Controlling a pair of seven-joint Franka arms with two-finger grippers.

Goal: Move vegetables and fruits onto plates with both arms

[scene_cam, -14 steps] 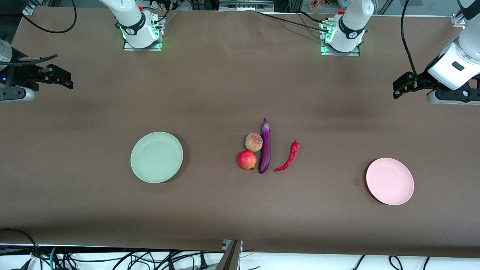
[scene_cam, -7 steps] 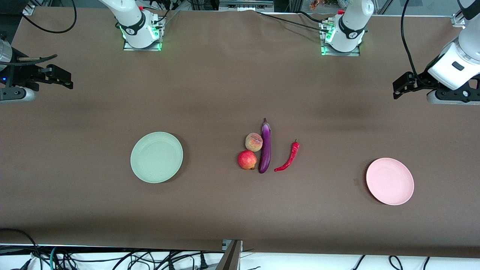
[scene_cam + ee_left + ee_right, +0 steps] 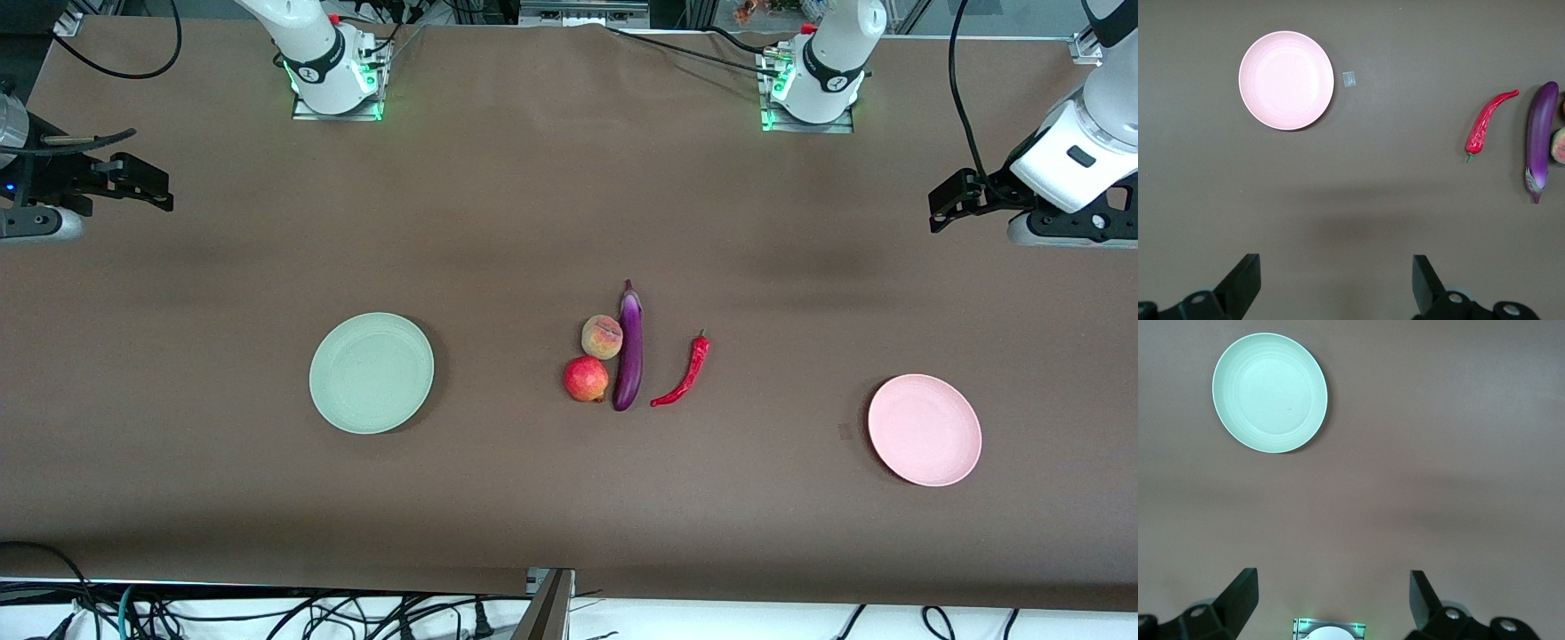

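We see the green plate (image 3: 372, 372) and pink plate (image 3: 925, 430) bare, with the eggplant (image 3: 629, 349), pomegranate (image 3: 586, 379), peach (image 3: 602, 337) and chili (image 3: 685, 374) clustered on the table (image 3: 533, 204) between them. From the eggplant, the chili sits at three o'clock, the fruits at nine. Our left gripper (image 3: 1337, 283) and right gripper (image 3: 1333, 599) hang over the table's ends, jaws spread wide, holding nothing.

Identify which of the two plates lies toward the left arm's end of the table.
The pale pink plate. The pale green plate lies toward the right arm's end; the pink one is also slightly smaller.

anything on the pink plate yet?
No, the pink plate is bare, and the chili pepper, eggplant, peach and pomegranate all lie on the table.
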